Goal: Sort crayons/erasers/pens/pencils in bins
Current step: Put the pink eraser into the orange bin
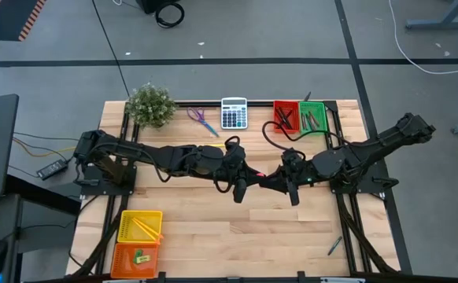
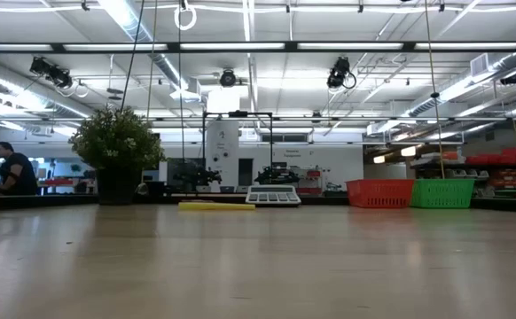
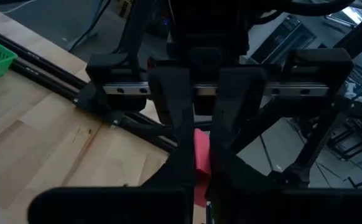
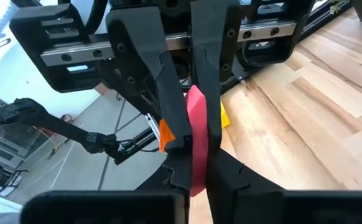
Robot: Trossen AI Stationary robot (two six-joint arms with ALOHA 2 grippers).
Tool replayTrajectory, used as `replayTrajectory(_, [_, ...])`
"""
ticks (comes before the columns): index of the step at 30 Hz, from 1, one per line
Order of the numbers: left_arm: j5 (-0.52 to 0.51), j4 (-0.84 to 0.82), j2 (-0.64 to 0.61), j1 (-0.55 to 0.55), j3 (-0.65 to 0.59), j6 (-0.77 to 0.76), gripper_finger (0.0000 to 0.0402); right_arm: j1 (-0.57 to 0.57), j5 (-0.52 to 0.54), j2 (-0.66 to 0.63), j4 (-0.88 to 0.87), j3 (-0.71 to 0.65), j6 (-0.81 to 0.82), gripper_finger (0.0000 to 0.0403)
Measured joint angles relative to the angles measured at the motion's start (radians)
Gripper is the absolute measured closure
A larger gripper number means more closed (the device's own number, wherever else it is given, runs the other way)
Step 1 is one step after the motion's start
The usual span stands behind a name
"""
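A pink eraser [image 1: 259, 173] hangs in the air over the middle of the table. My left gripper [image 1: 252, 174] reaches it from the left and my right gripper [image 1: 267, 178] from the right, tip to tip, both shut on it. The yellow bin [image 1: 140, 226] with pencils and the orange bin [image 1: 136, 257] with small erasers stand at the near left corner. The red bin [image 1: 286, 115] and green bin [image 1: 312, 118], both with sticks inside, stand at the far right. A yellow pen [image 1: 212, 148] lies beside the left arm. Neither gripper shows in the low view. My left gripper [image 3: 203, 186] pinches one end of the pink eraser [image 3: 201, 177] between its two fingers, level, from the table's left side. The eraser is lifted clear of the table. My right gripper [image 4: 196, 180] pinches the other end of the pink eraser [image 4: 197, 163] between its two fingers, level, from the table's right side. The eraser spans the short gap between the two grippers.
A potted plant [image 1: 150, 104], purple scissors [image 1: 202, 120] and a grey calculator [image 1: 234, 113] sit along the far edge. A thin stick [image 1: 335, 245] lies near the right near corner. Bare wood shows between the arms and the near edge.
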Motion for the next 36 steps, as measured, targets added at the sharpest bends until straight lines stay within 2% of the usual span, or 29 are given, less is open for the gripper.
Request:
replayTrajectory(5, [0.000, -0.001, 0.000, 0.004, 0.000, 0.001, 0.0375, 0.000, 0.001, 0.000, -0.004, 0.000, 0.039, 0.0333])
replayTrajectory(10, [0.002, -0.037, -0.020, 0.008, 0.000, 0.025, 0.0376, 0.000, -0.017, -0.001, -0.016, 0.000, 0.072, 0.0325])
replayTrajectory(16, [0.001, -0.181, -0.082, 0.019, 0.000, 0.073, 0.0376, 0.000, -0.056, -0.002, -0.024, 0.000, 0.087, 0.0310])
replayTrajectory(21, [0.009, -0.404, -0.169, 0.008, -0.001, 0.107, 0.0376, 0.000, -0.066, -0.002, -0.070, 0.001, 0.114, 0.0287])
replayTrajectory(25, [0.016, -0.661, -0.244, -0.054, -0.001, 0.109, 0.0376, 0.000, -0.066, -0.002, -0.112, 0.001, 0.133, 0.0276])
replayTrajectory(31, [0.018, -1.084, -0.319, -0.226, 0.000, 0.054, 0.0376, 0.000, -0.066, -0.002, -0.126, 0.001, 0.136, 0.0274])
replayTrajectory(36, [0.039, -1.263, -0.322, -0.398, -0.006, -0.053, 0.0376, 0.000, -0.057, -0.002, -0.126, 0.001, 0.124, 0.0274])
